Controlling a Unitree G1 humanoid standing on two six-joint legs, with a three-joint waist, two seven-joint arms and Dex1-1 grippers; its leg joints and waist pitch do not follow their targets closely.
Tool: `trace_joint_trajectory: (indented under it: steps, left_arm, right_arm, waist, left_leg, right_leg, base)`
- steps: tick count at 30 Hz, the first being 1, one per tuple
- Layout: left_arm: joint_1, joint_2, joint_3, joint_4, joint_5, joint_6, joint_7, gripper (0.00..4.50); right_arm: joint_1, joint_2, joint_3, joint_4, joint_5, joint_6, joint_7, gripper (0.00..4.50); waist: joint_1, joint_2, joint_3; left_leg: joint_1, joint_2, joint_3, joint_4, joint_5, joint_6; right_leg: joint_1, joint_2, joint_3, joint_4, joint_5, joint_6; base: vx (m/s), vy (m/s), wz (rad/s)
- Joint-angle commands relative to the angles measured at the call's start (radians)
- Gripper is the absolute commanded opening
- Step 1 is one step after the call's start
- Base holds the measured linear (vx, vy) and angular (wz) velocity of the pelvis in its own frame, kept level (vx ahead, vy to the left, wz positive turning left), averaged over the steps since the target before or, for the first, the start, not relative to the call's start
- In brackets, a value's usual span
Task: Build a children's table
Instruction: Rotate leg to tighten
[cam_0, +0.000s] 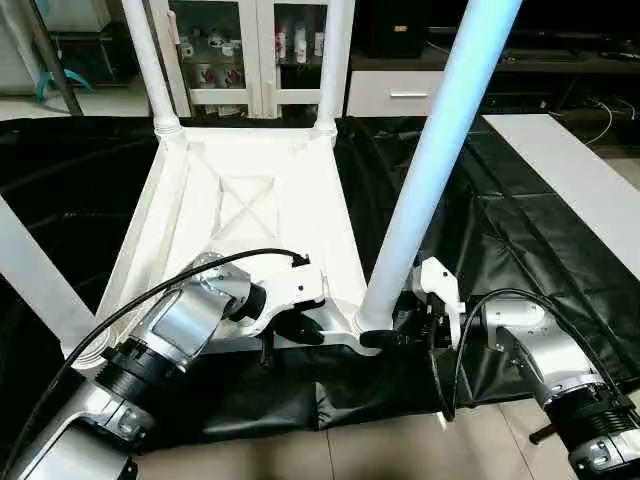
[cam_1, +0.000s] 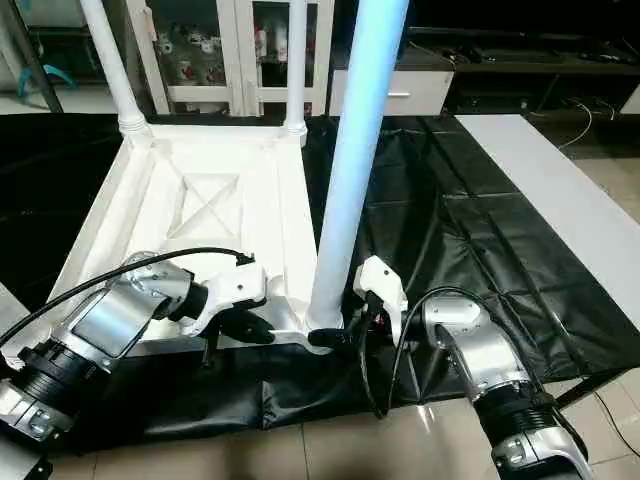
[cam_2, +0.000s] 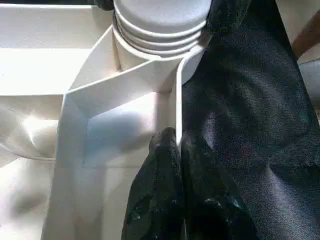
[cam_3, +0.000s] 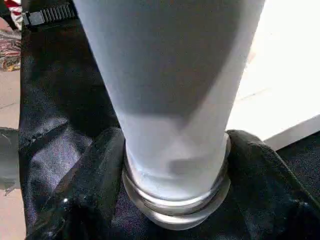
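Tabletop (cam_0: 250, 215) lies upside down on the black sheet (cam_0: 520, 240) in the left eye view, X-ribbed underside up, so that its corner sockets open upward to take the legs. Two far legs (cam_0: 148, 60) stand upright in the far corners, and another leg (cam_0: 35, 280) crosses the picture's left side. The near right leg (cam_0: 430, 170) rises from the near right corner socket (cam_0: 368, 325), with the right gripper (cam_0: 400, 338) at its base and the left gripper (cam_0: 305, 335) on the near rim just beside that corner, seemingly to steady the tabletop. The right eye view gives the same layout, the near leg's base sitting in the socket between the two black-fingered grippers, and the flat white board (cam_1: 560, 190) lying well apart on the right. The left wrist view shows the left fingers (cam_2: 160, 190) pinched shut on the thin upright rim wall, just short of the socket, where the leg's ribbed collar (cam_2: 160, 35) sits; I judge this a bracing grip. The right wrist view shows the right fingers (cam_3: 95, 175) either side of the leg's lowest part, touching or nearly touching it just above the collar, likely for turning; whether they truly clamp I cannot tell.
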Motion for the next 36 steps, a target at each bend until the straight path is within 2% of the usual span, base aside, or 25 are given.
trace_joint_trajectory:
  steps: [1, 5, 9, 10, 11, 12, 13, 14, 16, 18, 19, 20, 21, 22, 23, 24, 25, 27, 28, 29, 30, 33, 34, 35, 36]
  left_arm:
    - [0.068, 0.003, -0.123, 0.064, 0.032, 0.043, -0.035, 0.00]
    - [0.068, 0.003, -0.123, 0.066, 0.036, 0.050, -0.032, 0.00]
    - [0.055, -0.039, -0.081, 0.117, 0.047, 0.034, 0.071, 0.00]
    - [0.046, -0.062, -0.058, 0.141, 0.046, 0.029, 0.117, 0.00]
    - [0.037, -0.081, -0.039, 0.163, 0.048, 0.024, 0.160, 0.00]
    - [0.025, -0.102, -0.018, 0.187, 0.051, 0.020, 0.214, 0.00]
    - [0.018, -0.113, -0.006, 0.200, 0.054, 0.018, 0.245, 0.00]
    - [0.007, -0.130, 0.012, 0.220, 0.058, 0.015, 0.296, 0.00]
    - [-0.008, -0.160, 0.043, 0.244, 0.057, 0.018, 0.367, 0.00]
    - [-0.018, -0.180, 0.061, 0.256, 0.054, 0.022, 0.408, 0.00]
    - [-0.023, -0.189, 0.067, 0.265, 0.053, 0.018, 0.426, 0.00]
    - [-0.031, -0.205, 0.075, 0.281, 0.052, 0.007, 0.454, 0.00]
    - [-0.032, -0.207, 0.075, 0.283, 0.052, 0.006, 0.456, 0.00]
    - [-0.036, -0.218, 0.075, 0.292, 0.054, 0.001, 0.468, 0.00]
    - [-0.038, -0.223, 0.075, 0.299, 0.055, -0.003, 0.474, 0.00]
    - [-0.041, -0.233, 0.075, 0.309, 0.056, -0.012, 0.483, 0.00]
    - [-0.049, -0.248, 0.075, 0.330, 0.057, -0.025, 0.500, 0.00]
    - [-0.053, -0.255, 0.073, 0.341, 0.059, -0.031, 0.507, 0.00]
    - [-0.056, -0.259, 0.074, 0.348, 0.062, -0.034, 0.512, 0.00]
    - [-0.058, -0.262, 0.075, 0.355, 0.063, -0.040, 0.519, 0.00]
    - [-0.061, -0.264, 0.077, 0.363, 0.064, -0.046, 0.528, 0.00]
    - [-0.062, -0.262, 0.079, 0.364, 0.062, -0.053, 0.532, 0.00]
    - [-0.061, -0.261, 0.080, 0.365, 0.062, -0.058, 0.535, 0.00]
    - [-0.060, -0.259, 0.079, 0.365, 0.063, -0.059, 0.535, 0.00]
    - [-0.055, -0.250, 0.075, 0.363, 0.068, -0.070, 0.531, 0.00]
  right_arm:
    - [-0.004, -0.005, 0.000, -0.005, 0.010, 0.001, 0.033, 2.74]
    - [0.000, -0.006, 0.006, 0.006, 0.004, 0.021, 0.036, 2.71]
    - [-0.012, 0.044, -0.011, 0.093, -0.057, -0.008, -0.128, 2.70]
    - [-0.017, 0.068, -0.025, 0.115, -0.067, -0.012, -0.193, 2.69]
    - [-0.021, 0.092, -0.038, 0.133, -0.074, -0.014, -0.256, 2.69]
    - [-0.026, 0.121, -0.055, 0.152, -0.081, -0.011, -0.332, 2.69]
    - [-0.029, 0.139, -0.066, 0.163, -0.083, -0.007, -0.377, 2.69]
    - [-0.036, 0.172, -0.088, 0.181, -0.085, -0.008, -0.461, 2.69]
    - [-0.049, 0.232, -0.131, 0.218, -0.081, 0.010, -0.617, 2.69]
    - [-0.065, 0.282, -0.163, 0.256, -0.081, 0.019, -0.751, 2.68]
    - [-0.078, 0.307, -0.177, 0.285, -0.084, 0.017, -0.822, 2.68]
    - [-0.102, 0.355, -0.206, 0.335, -0.087, 0.012, -0.964, 2.68]
    - [-0.105, 0.360, -0.209, 0.340, -0.087, 0.012, -0.980, 2.68]
    - [-0.122, 0.404, -0.239, 0.374, -0.075, 0.016, -1.086, 2.68]
    - [-0.129, 0.421, -0.251, 0.388, -0.072, 0.017, -1.128, 2.68]
    - [-0.140, 0.455, -0.262, 0.416, -0.070, 0.013, -1.188, 2.68]
    - [-0.158, 0.499, -0.248, 0.454, -0.086, 0.000, -1.225, 2.68]
    - [-0.173, 0.530, -0.212, 0.475, -0.094, -0.007, -1.161, 2.67]
    - [-0.181, 0.545, -0.201, 0.485, -0.092, -0.008, -1.124, 2.67]
    - [-0.182, 0.554, -0.178, 0.476, -0.104, -0.033, -1.082, 2.67]
    - [-0.181, 0.556, -0.160, 0.464, -0.112, -0.063, -1.058, 2.67]
    - [-0.181, 0.551, -0.163, 0.450, -0.106, -0.096, -1.049, 2.67]
    - [-0.179, 0.551, -0.179, 0.444, -0.085, -0.094, -1.036, 3.02]
    - [-0.178, 0.549, -0.181, 0.440, -0.083, -0.093, -1.034, 3.23]
    - [-0.172, 0.534, -0.187, 0.413, -0.072, -0.090, -1.011, 3.37]
  waist:
    - [-0.001, -0.003, -0.038]
    - [0.000, -0.003, -0.038]
    - [-0.001, 0.000, -0.035]
    - [-0.008, -0.003, -0.023]
    - [-0.012, -0.002, -0.015]
    - [-0.014, 0.001, -0.010]
    - [-0.017, -0.002, -0.011]
    - [-0.025, -0.004, -0.013]
    - [-0.041, -0.003, -0.012]
    - [-0.051, 0.000, -0.015]
    - [-0.059, 0.007, -0.016]
    - [-0.063, 0.010, -0.017]
    - [-0.065, 0.019, -0.018]
    - [-0.079, 0.019, -0.014]
    - [-0.079, 0.025, -0.013]
    - [-0.083, 0.026, -0.015]
    - [-0.089, 0.026, -0.013]
    - [-0.094, 0.021, -0.012]
    - [-0.094, 0.024, -0.012]
    - [-0.093, 0.017, -0.012]
    - [-0.090, 0.017, -0.012]
    - [-0.087, 0.018, -0.011]
    - [-0.086, 0.015, -0.011]
    - [-0.086, 0.017, -0.011]
    - [-0.085, 0.015, -0.012]
  left_leg:
    - [0.005, 0.029, 0.001, -0.056, -0.088, 0.092]
    - [0.005, 0.029, 0.001, -0.055, -0.081, 0.096]
    - [0.006, 0.029, 0.002, -0.058, -0.106, 0.088]
    - [0.007, 0.029, -0.001, -0.070, -0.223, 0.049]
    - [0.010, 0.028, -0.002, -0.076, -0.283, 0.032]
    - [0.021, 0.026, -0.007, -0.079, -0.369, 0.001]
    - [0.027, 0.026, -0.013, -0.079, -0.405, -0.012]
    - [0.022, 0.023, -0.024, -0.085, -0.438, -0.025]
    - [0.018, 0.017, -0.038, -0.087, -0.471, -0.033]
    - [0.014, 0.016, -0.043, -0.088, -0.475, -0.031]
    - [0.013, 0.017, -0.045, -0.089, -0.485, -0.030]
    - [0.014, 0.018, -0.046, -0.090, -0.490, -0.029]
    - [0.014, 0.020, -0.048, -0.091, -0.489, -0.030]
    - [-0.003, 0.020, -0.055, -0.100, -0.512, -0.036]
    - [0.000, 0.019, -0.056, -0.100, -0.525, -0.040]
    - [0.010, 0.018, -0.058, -0.098, -0.548, -0.042]
    - [0.012, 0.016, -0.056, -0.098, -0.561, -0.041]
    - [0.016, 0.016, -0.053, -0.095, -0.575, -0.036]
    - [0.016, 0.017, -0.053, -0.096, -0.582, -0.030]
    - [0.013, 0.018, -0.053, -0.096, -0.575, -0.028]
    - [0.012, 0.020, -0.050, -0.097, -0.562, -0.026]
    - [0.010, 0.022, -0.047, -0.100, -0.540, -0.028]
    - [0.011, 0.022, -0.046, -0.100, -0.543, -0.027]
    - [0.012, 0.022, -0.046, -0.100, -0.547, -0.028]
    - [0.012, 0.021, -0.044, -0.100, -0.542, -0.024]
  right_leg:
    - [0.045, -0.041, 0.026, -0.037, -0.025, -0.285]
    - [0.046, -0.040, 0.026, -0.036, -0.015, -0.289]
    - [0.043, -0.041, 0.026, -0.040, -0.044, -0.289]
    - [0.042, -0.044, 0.026, -0.059, -0.211, -0.254]
    - [0.037, -0.045, 0.026, -0.069, -0.304, -0.235]
    - [0.028, -0.048, 0.025, -0.085, -0.463, -0.185]
    - [0.024, -0.049, 0.023, -0.090, -0.527, -0.161]
    - [0.031, -0.051, 0.017, -0.097, -0.610, -0.110]
    - [0.026, -0.053, 0.010, -0.111, -0.682, -0.057]
    - [0.024, -0.055, 0.006, -0.114, -0.680, -0.052]
    - [0.023, -0.053, 0.002, -0.115, -0.655, -0.061]
    - [0.024, -0.052, 0.001, -0.116, -0.631, -0.069]
    - [0.025, -0.053, 0.000, -0.114, -0.597, -0.082]
    - [0.037, -0.050, -0.012, -0.110, -0.560, -0.088]
    - [0.034, -0.052, -0.012, -0.112, -0.560, -0.087]
    - [0.029, -0.052, -0.013, -0.116, -0.549, -0.094]
    - [0.023, -0.051, -0.013, -0.117, -0.541, -0.101]
    - [0.018, -0.050, -0.011, -0.120, -0.540, -0.105]
    - [0.017, -0.051, -0.008, -0.118, -0.535, -0.110]
    - [0.020, -0.051, -0.007, -0.117, -0.528, -0.111]
    - [0.019, -0.053, -0.003, -0.115, -0.513, -0.116]
    - [0.019, -0.051, 0.003, -0.108, -0.469, -0.132]
    - [0.018, -0.050, 0.004, -0.107, -0.463, -0.135]
    - [0.017, -0.050, 0.005, -0.106, -0.463, -0.135]
    - [0.018, -0.050, 0.006, -0.107, -0.461, -0.135]
  base:
    - [0.000, 0.000, 0.00]
    - [0.000, 0.000, 0.00]
    - [0.000, 0.000, 0.00]
    - [0.000, 0.000, 0.00]
    - [0.000, 0.000, 0.00]
    - [-0.062, -0.002, -0.02]
    - [-0.062, -0.002, -0.02]
    - [-0.083, 0.005, -0.09]
    - [-0.089, 0.013, -0.15]
    - [-0.075, 0.008, -0.12]
    - [-0.067, 0.008, -0.11]
    - [0.000, 0.000, 0.00]
    - [0.000, 0.000, 0.00]
    - [0.000, 0.000, 0.00]
    - [-0.030, 0.021, -0.18]
    - [0.000, 0.000, 0.00]
    - [0.000, 0.000, 0.00]
    - [0.000, 0.000, 0.00]
    - [0.000, 0.000, 0.00]
    - [0.000, 0.000, 0.00]
    - [0.000, 0.000, 0.00]
    - [0.000, 0.000, 0.00]
    - [0.000, 0.000, 0.00]
    - [0.000, 0.000, 0.00]
    - [0.000, 0.000, 0.00]
